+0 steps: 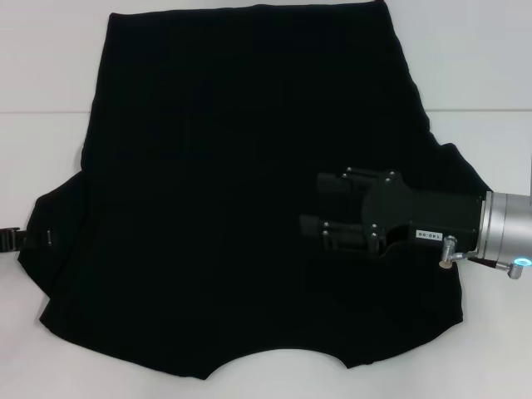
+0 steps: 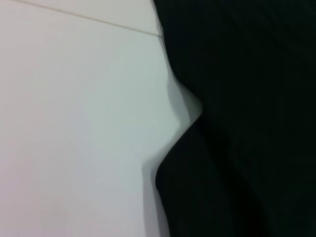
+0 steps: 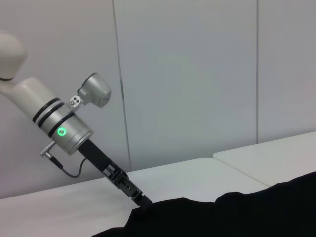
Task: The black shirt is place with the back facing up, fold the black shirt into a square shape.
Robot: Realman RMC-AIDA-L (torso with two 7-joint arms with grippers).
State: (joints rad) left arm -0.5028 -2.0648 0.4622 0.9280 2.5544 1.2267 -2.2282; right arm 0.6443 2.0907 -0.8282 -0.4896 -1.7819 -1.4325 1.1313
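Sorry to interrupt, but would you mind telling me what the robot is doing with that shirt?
It is working on a black shirt spread flat on a white table; the shirt is not yet a square. The right gripper reaches in over the shirt's right part. The left gripper is down at the shirt's left edge, at the sleeve. Neither one has hold of the cloth.

My arms: black grippers on silver wrists.
My right gripper [image 1: 320, 223] wears a small white label; my left gripper [image 3: 144, 201] follows a green-lit silver cuff.
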